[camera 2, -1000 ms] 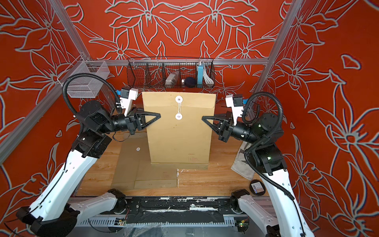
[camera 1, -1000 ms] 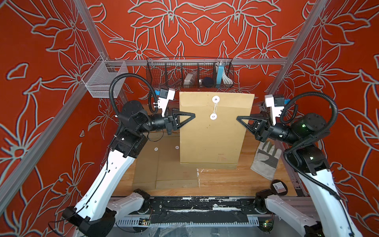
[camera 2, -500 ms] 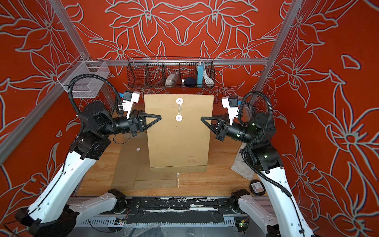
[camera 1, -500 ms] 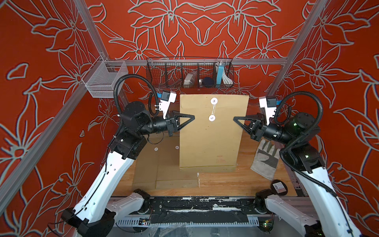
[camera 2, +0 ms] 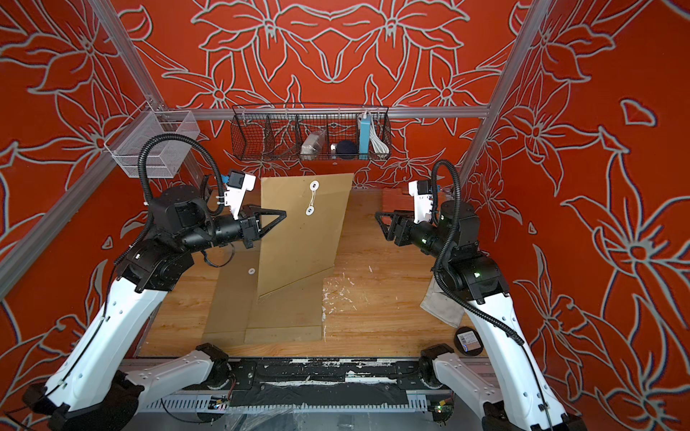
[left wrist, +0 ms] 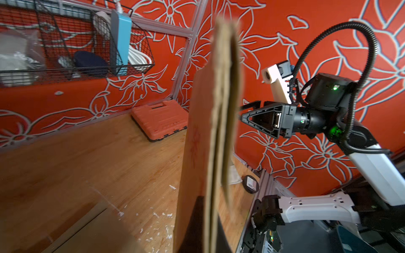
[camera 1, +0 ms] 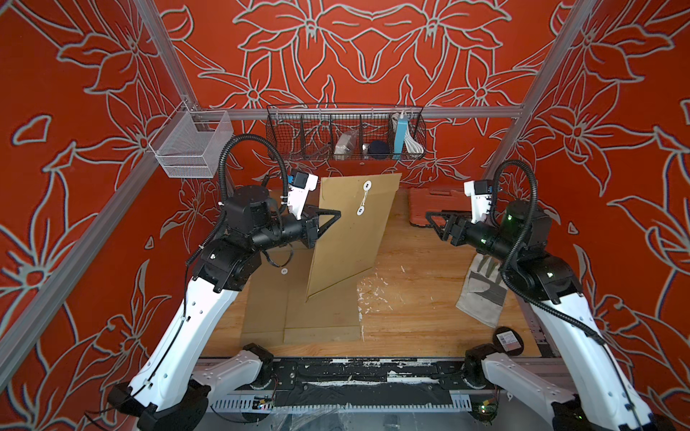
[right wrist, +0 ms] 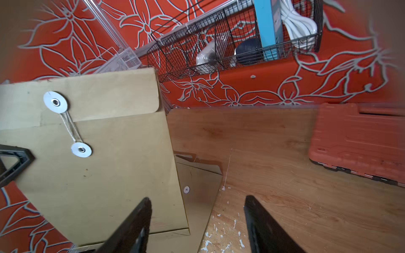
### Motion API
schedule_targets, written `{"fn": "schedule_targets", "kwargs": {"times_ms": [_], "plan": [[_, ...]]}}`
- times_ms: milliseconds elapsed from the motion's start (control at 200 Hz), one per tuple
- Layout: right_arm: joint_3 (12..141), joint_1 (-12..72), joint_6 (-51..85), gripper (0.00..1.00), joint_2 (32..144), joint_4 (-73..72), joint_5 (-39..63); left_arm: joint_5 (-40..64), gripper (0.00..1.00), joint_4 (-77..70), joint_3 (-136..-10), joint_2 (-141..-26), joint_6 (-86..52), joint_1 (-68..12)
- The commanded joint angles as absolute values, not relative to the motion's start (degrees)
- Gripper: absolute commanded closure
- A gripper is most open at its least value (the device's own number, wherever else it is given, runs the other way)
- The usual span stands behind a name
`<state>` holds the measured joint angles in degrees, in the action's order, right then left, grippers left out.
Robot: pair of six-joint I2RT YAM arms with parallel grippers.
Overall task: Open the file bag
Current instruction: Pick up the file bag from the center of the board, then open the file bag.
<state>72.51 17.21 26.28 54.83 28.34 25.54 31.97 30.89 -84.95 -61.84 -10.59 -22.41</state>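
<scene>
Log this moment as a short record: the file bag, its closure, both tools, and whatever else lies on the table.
file bag: raised, tilted, flap at top
closure: string wound between two white discs, flap shut
left tool: shut on the bag's edge
right tool: open, apart from the bag
also on table: flat envelopes, orange case, grey glove
task state: bag not yet opened

A wooden table [camera 1: 410, 298] is being used as the support. Overlapping flat brown envelopes [camera 1: 321, 317] are being carried left of its middle, with white flecks [camera 1: 377, 287] just beside them. An orange case [camera 1: 429, 199] is being carried at the far right, and a grey glove [camera 1: 481, 294] and a round black disc [camera 1: 508, 340] along the right edge.
</scene>
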Motion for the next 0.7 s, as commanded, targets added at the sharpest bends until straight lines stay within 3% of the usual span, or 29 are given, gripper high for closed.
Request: {"fn": "schedule_targets", "kwargs": {"times_ms": [0, 140, 355, 696], "plan": [[73.11, 17.05, 28.15, 0.32, 56.23, 25.83, 28.92, 23.86, 1.0, 36.16, -87.08, -61.44, -4.71, -23.77], [70.07, 18.4, 35.49, 0.35, 58.57, 16.28, 36.48, 14.7, 1.0, 39.12, -88.22, -62.47, -1.72, -27.94], [65.9, 25.35, 39.02, 0.36, 60.19, 9.08, 33.65, 1.79, 1.0, 40.84, -88.57, -64.27, -0.26, -34.27], [63.41, 27.98, 41.06, 0.36, 61.32, 4.02, 30.89, -4.77, 1.0, 39.99, -87.41, -65.87, -0.35, -38.48]]}}
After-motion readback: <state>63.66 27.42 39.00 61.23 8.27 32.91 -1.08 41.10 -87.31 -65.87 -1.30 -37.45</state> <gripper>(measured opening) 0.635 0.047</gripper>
